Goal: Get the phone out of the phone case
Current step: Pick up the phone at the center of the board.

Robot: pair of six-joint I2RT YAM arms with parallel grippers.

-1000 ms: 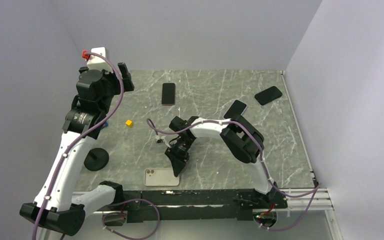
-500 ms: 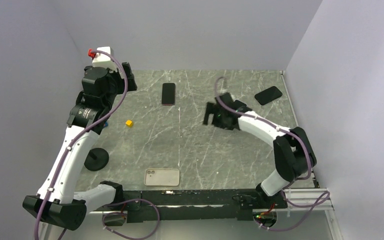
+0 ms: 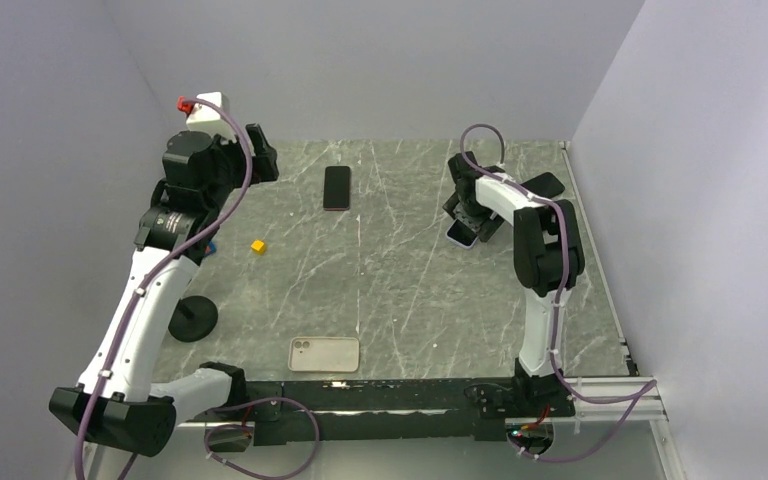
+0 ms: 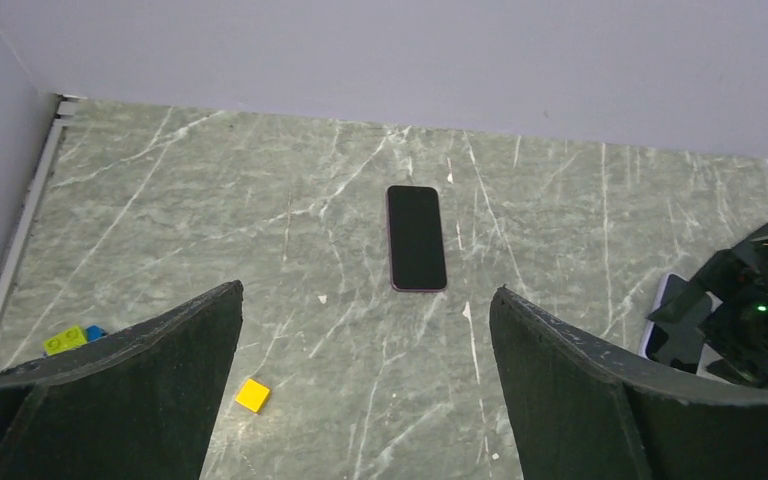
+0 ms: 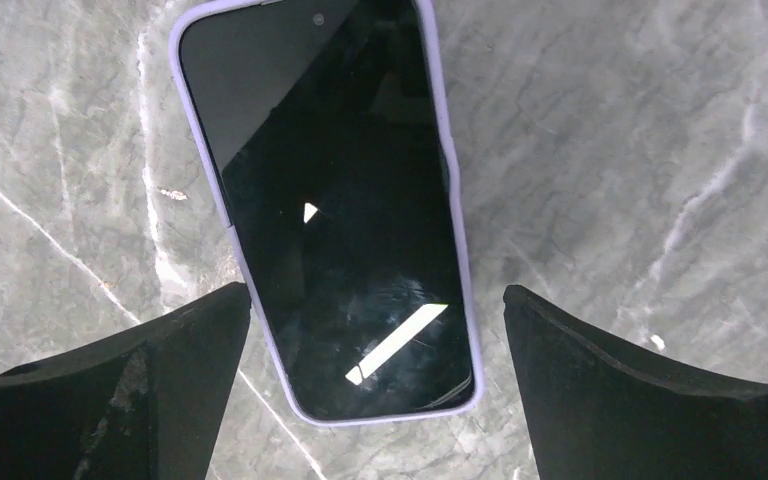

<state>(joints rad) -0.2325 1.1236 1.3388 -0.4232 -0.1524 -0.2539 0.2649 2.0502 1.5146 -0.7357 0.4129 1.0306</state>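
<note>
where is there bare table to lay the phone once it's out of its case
Widest bare patch: mid-table, bordered by the yellow block, the black phone, the cream case and the right arm. Crowded: far right corner, where the open right gripper hangs over the lilac-cased phone beside another dark phone.

From above, we see only the near end of the lavender-cased phone (image 3: 459,237); the right gripper (image 3: 470,215) covers the rest, and the right arm (image 3: 545,250) hides part of the black phone (image 3: 550,181) beyond it. In the left wrist view, a finger (image 4: 130,390) of the left gripper (image 4: 365,300) overlaps the green and blue blocks (image 4: 70,339). Both wrist views cut their own fingers off at the bottom edge, and the right one crops the cased phone's top end.
</note>
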